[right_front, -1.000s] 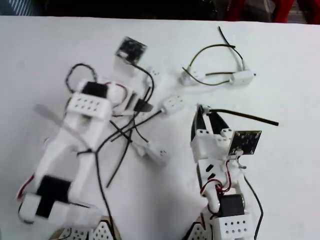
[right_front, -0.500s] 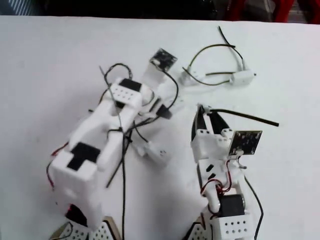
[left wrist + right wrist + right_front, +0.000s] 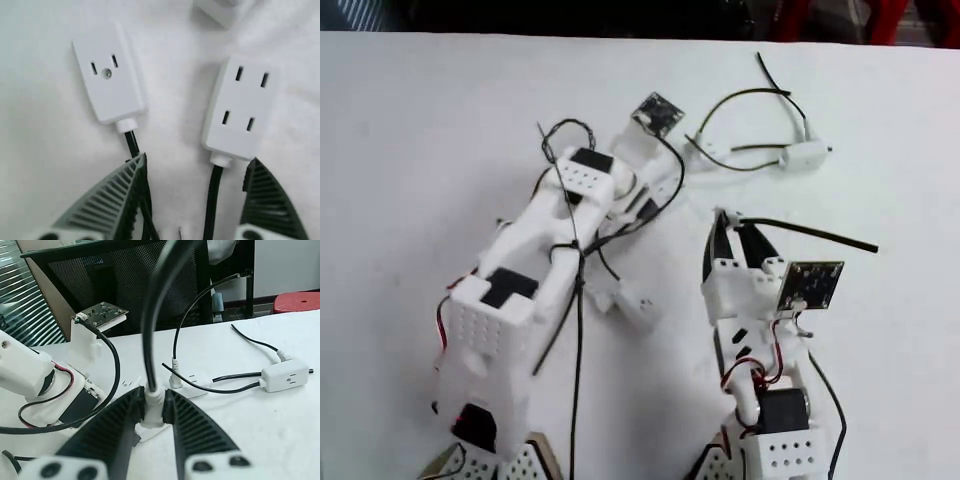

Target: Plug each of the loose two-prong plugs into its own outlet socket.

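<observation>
Right wrist view: my right gripper (image 3: 153,401) is clamped shut on a small white plastic plug (image 3: 150,412), whose thick black cord (image 3: 156,315) rises out from between the fingers. A white rectangular outlet block (image 3: 287,376) lies well apart on the white table (image 3: 260,435).

Left wrist view: my left gripper (image 3: 196,161) is spread wide, gripping nothing. Just ahead of it lie a white three-hole socket block (image 3: 107,75) and a white double two-slot socket block (image 3: 242,107), side by side and apart. Both their black leads run back between the ribbed green fingers (image 3: 120,200).

High view: the right gripper sits near the table's middle, plug in its tips, and the cord runs off sideways.
</observation>
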Robot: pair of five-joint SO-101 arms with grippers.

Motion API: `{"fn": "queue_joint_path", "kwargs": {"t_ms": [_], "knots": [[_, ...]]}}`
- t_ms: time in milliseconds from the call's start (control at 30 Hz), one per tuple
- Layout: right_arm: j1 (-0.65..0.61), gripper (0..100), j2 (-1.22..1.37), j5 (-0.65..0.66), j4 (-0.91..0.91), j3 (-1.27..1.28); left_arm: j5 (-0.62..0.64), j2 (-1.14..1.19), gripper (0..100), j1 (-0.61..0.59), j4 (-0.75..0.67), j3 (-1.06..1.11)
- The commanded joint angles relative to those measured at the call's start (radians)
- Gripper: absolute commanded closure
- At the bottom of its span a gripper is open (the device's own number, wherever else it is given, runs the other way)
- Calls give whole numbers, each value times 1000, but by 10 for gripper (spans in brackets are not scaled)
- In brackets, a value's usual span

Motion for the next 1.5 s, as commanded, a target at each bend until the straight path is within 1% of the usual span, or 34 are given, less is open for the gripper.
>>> {"fn": "queue_joint_path", "kwargs": {"t_ms": [0,267,333,400,500,567,700,1000,1167,1300,1367,1467], "knots": [[8,982,-4,-5,-21,-55,-11,-13,686,19,15,-44],[7,982,-4,-5,-19,-55,-12,-13,688,18,149,-44],[5,982,-4,-5,-19,-55,-14,-13,703,15,180,-46],[5,982,-4,-5,-18,-55,-37,-13,751,15,199,-46],[5,982,-4,-5,-16,-55,-143,-12,843,18,241,-44],[5,982,-4,-5,-16,-55,-192,-12,898,18,272,-44],[5,982,-4,-5,-16,-55,-227,-13,978,10,345,-44],[4,981,-4,-5,-16,-55,-249,-24,979,4,529,-46],[4,981,-4,-5,-16,-55,-241,-28,979,-25,591,-44],[4,981,-4,-3,-16,-55,-241,-94,979,-61,595,2],[4,981,-4,-3,-16,-55,-247,-162,979,-74,588,66],[4,981,-4,-3,-16,-55,-249,-280,979,-79,523,213]]}}
